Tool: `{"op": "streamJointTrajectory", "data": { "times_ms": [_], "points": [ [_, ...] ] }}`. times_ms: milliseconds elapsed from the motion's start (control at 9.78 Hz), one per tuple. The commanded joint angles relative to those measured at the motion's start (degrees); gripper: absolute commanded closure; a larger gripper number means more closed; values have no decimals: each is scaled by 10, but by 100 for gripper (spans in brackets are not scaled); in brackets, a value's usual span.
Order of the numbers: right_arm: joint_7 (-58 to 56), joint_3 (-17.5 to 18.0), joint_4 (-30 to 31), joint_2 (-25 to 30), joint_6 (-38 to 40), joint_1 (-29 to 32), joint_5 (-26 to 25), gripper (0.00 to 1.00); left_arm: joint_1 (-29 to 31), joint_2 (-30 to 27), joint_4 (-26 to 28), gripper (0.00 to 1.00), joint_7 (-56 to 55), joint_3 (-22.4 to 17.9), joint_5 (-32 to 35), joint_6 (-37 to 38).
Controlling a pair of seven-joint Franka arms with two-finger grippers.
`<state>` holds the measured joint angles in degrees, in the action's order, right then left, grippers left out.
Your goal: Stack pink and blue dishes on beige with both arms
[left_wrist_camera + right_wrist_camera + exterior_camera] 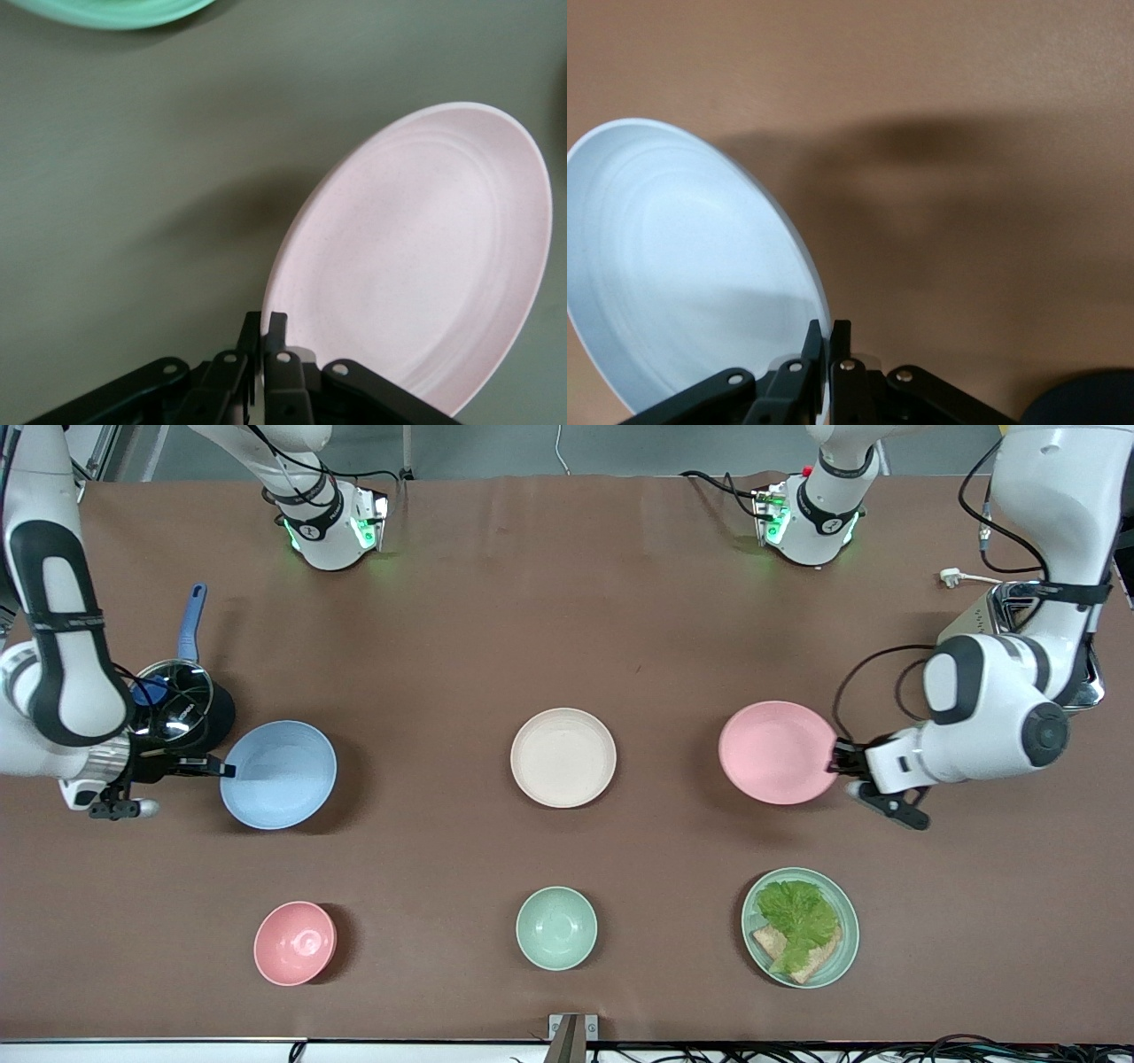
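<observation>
The beige plate [563,757] lies at the table's middle. A light blue plate [279,774] hangs tilted above the table toward the right arm's end, and my right gripper [226,771] is shut on its rim [826,329]. The pink plate [778,752] is likewise lifted toward the left arm's end, its shadow on the cloth beneath. My left gripper [836,760] is shut on that plate's edge [266,329]; the pink plate [416,257] tilts away from the fingers.
Nearer the camera stand a small pink bowl [295,943], a pale green bowl [556,927] and a green plate with lettuce and bread [800,926]. A pot with a blue handle [177,691] sits by the right arm. A metal object [1010,615] lies under the left arm.
</observation>
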<state>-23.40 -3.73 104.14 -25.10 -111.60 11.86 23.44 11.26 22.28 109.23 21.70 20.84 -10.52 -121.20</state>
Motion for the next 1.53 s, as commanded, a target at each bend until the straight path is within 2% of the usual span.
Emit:
{"op": "streamJointTrajectory", "data": {
  "times_ms": [0,205,409,716,920,1125,1330,1432],
  "points": [
    [88,7,-28,14,46,-25,-15,99,-25,42,-2,100,-82,56,-11,-22],
    [197,34,-26,30,44,-67,-16,99,-99,76,-10,100,-178,58,-11,-86],
    [283,93,-23,37,33,-72,-19,99,-167,107,-35,100,-277,58,-8,-122],
    [380,182,11,45,-39,-78,-19,99,-214,134,-38,100,-326,56,-5,-152],
    [412,210,16,44,-54,-83,-19,99,-232,155,-40,99,-345,55,-3,-217],
    [443,237,30,44,-90,-89,-19,99,-244,185,-67,98,-353,53,-3,-229],
    [443,239,45,44,-111,-89,-20,99,-244,187,-67,94,-353,52,-1,-229],
    [444,239,45,44,-112,-89,-20,99,-244,187,-67,88,-353,52,-1,-229]
  ]
}}
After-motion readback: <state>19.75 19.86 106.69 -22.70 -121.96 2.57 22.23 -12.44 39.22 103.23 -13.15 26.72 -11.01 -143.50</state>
